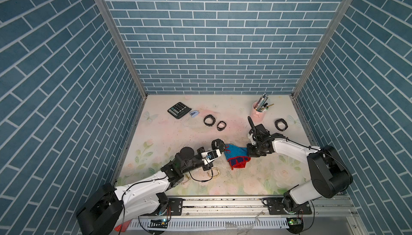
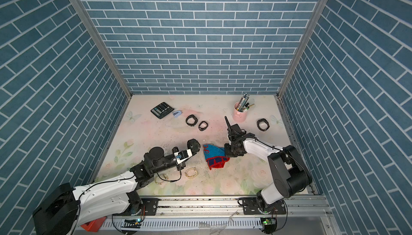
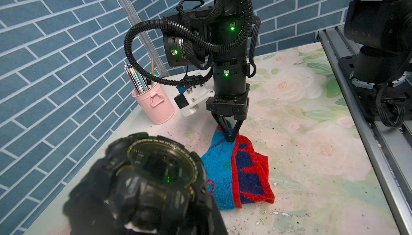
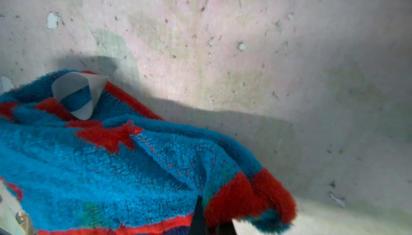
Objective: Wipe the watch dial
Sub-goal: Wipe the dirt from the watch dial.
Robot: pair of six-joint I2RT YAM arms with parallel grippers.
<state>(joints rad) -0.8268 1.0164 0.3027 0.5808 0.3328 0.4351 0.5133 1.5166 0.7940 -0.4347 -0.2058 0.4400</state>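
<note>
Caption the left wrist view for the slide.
Black digital watch in the foreground, dial facing camera; behind it, right gripper shut on the blue-and-red towel.

Basically the pale floral-print counter [image 1: 156, 133] is boxed in by blue brick-pattern walls [image 1: 214, 33] behind it and on both sides, silver metal posts [image 1: 116, 37] at its back corners, grey metal rail [image 1: 223, 202] along its front edge.

Bare table [image 1: 256, 178] front-right — towel [image 1: 236, 154] centre, cup [image 1: 258, 113], watches [image 1: 209, 120] behind
</note>
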